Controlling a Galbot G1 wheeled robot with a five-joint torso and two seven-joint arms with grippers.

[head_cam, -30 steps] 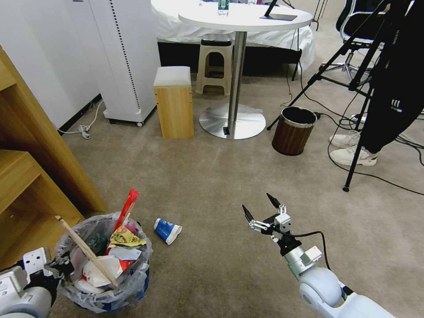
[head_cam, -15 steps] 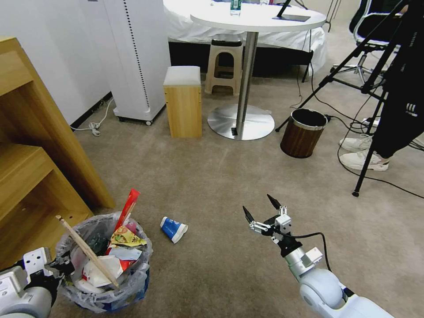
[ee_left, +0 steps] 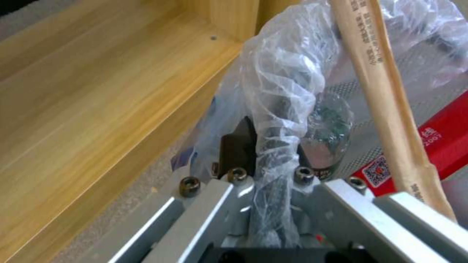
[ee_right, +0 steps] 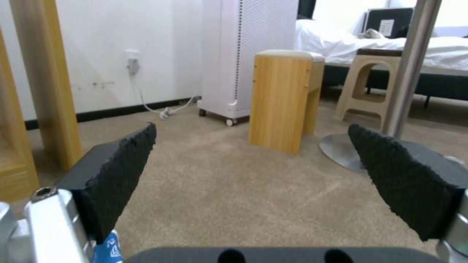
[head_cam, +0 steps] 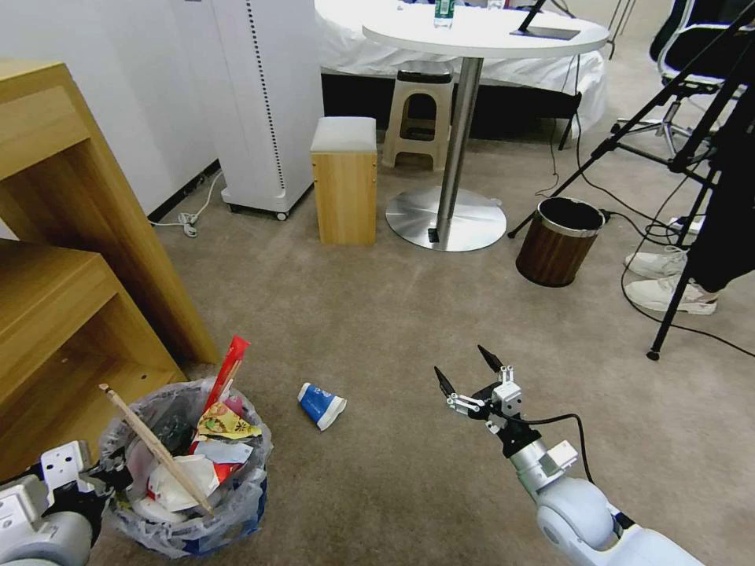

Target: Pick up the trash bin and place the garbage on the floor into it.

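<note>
Trash bin [head_cam: 185, 472], heaped full, sits beside the wooden shelf unit [head_cam: 71, 259]; our left gripper [ee_left: 265, 146] is clamped on its bagged rim. Just beside the bin lies a blue-white paper cup [head_cam: 321, 405]. Our right gripper [head_cam: 469, 373] hangs spread near it. We fear the thin liner slipping, or the wooden stick [head_cam: 153, 448] toppling out.

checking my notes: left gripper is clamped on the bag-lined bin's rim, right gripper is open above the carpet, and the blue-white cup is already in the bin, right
Not quite: the blue-white cup lies on the carpet between the bin and the right gripper, as the head view shows. The rest holds: the left gripper is clamped on the bin's bag-covered rim and the right gripper is open.
</note>
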